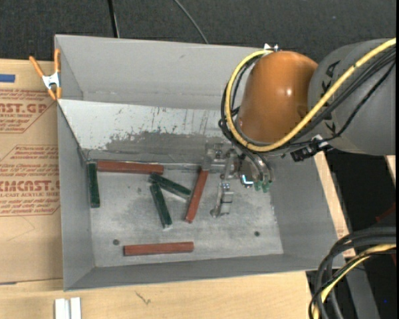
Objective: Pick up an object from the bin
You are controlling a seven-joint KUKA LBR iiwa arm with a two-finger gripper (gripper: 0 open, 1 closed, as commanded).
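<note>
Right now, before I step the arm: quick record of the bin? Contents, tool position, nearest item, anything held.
container: grey bin
back red-brown stick: lies along the back edge of the floor
tilted red-brown stick: mid-floor, leaning right
front red-brown stick: flat near the front wall
left green stick: by the left wall
middle green sticks: two, close together, left of the tilted stick
tool: low over the floor, right of centre
nearest item: tilted red-brown stick, just left of the tool
held: nothing seen in the tool
</note>
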